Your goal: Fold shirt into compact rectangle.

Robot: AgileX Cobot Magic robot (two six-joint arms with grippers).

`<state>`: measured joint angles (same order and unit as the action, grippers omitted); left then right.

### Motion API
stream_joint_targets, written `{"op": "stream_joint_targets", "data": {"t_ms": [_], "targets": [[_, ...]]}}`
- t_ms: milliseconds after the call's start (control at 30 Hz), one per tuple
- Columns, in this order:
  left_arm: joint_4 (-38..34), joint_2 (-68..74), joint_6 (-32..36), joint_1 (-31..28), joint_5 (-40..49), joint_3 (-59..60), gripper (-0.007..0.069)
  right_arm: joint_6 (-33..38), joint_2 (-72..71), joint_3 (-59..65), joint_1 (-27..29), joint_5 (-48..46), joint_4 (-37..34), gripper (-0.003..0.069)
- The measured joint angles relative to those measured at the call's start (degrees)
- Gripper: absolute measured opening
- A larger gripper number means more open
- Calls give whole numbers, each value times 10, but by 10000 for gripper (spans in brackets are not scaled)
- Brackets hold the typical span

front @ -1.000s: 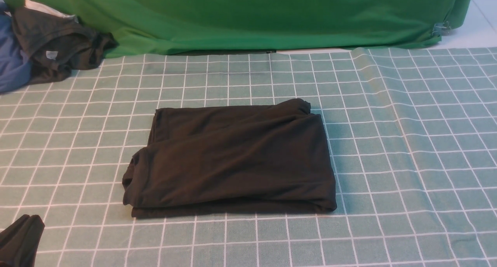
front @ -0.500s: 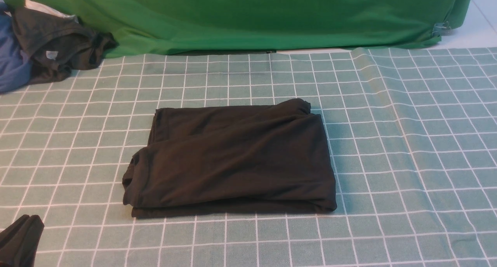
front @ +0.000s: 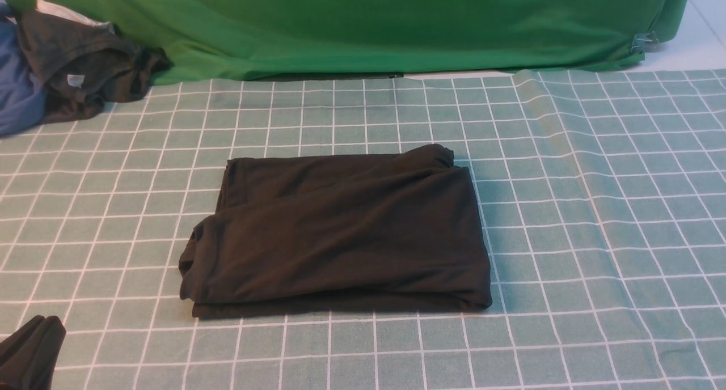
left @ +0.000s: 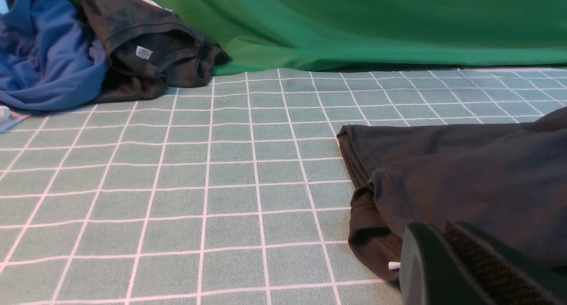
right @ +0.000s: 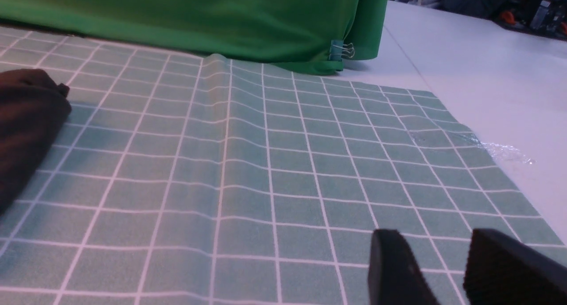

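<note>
- Shirt (front: 340, 237): black, lies folded in a rough rectangle at the middle of the checked cloth (front: 595, 208). The upper layer sits askew of the lower, leaving a step at the far left corner and a bulge at the near left edge. A small white label shows at the near left edge. Judged nearly done; any finishing step should square those left-hand edges by a light press or nudge, not a fresh lift, lest the layers slide.
- Green backdrop (front: 368, 21): hangs behind the cloth, well apart from the shirt.
- Blue garment (left: 44, 52) and smaller dark garment (left: 146, 52): heaped at the far left corner, well clear.
- Right gripper (right: 443, 269): fingers partly spread, empty, over bare cloth to the right of the shirt.
- Left gripper (left: 447, 260): fingers pressed together, nothing between them, raised over bare cloth, well left of the shirt's near left corner.
</note>
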<state>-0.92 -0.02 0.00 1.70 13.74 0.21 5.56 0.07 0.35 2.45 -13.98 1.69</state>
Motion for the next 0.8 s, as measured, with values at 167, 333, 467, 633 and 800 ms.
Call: {"op": "stream_joint_targets", "data": {"t_ms": [167,333,467,633,800], "targets": [[0,0,0,0,0,0,13,-4,0,0,0,0,0,239],[0,0,0,0,0,0,13,-5,0,0,0,0,0,239],[0,0,0,0,0,0,13,-6,0,0,0,0,0,239],[0,0,0,0,0,0,13,-6,0,0,0,0,0,244],[0,0,0,0,0,0,13,-6,0,0,0,1,0,244]]}}
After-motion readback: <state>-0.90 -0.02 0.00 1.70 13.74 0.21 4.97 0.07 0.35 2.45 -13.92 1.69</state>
